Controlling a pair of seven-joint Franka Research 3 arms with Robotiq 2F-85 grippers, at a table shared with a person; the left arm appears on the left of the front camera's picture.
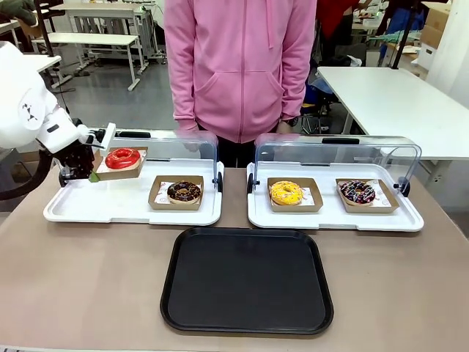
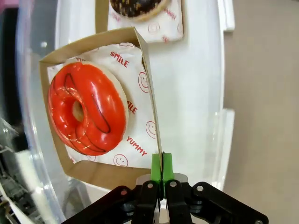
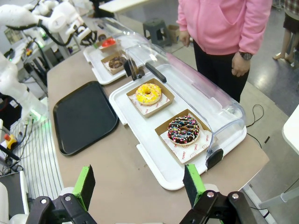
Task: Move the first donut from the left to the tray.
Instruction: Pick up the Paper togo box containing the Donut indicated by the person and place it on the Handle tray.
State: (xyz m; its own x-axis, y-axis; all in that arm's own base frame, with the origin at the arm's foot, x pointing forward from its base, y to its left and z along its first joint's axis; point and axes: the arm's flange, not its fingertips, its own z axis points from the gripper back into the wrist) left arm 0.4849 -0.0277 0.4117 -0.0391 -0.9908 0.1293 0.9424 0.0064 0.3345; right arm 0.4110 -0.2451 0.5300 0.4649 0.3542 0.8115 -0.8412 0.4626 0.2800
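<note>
The red glazed donut (image 1: 122,157) rests in its brown cardboard holder (image 1: 117,173), lifted a little above the left white tray (image 1: 73,209) and tilted. My left gripper (image 1: 93,174) is shut on the holder's near wall; in the left wrist view the green pads (image 2: 161,167) pinch that wall (image 2: 150,93) beside the donut (image 2: 87,108). The black tray (image 1: 247,279) lies at the table's front middle, also seen in the right wrist view as the black tray (image 3: 84,116). My right gripper (image 3: 140,184) hangs open high above the table's right end, holding nothing.
A chocolate donut (image 1: 184,192) sits in its holder on the left white tray. A yellow donut (image 1: 286,192) and a sprinkled donut (image 1: 357,192) sit on the right white tray (image 1: 333,218). Clear domed lids (image 1: 337,150) stand open behind both. A person in pink (image 1: 240,66) stands at the far side.
</note>
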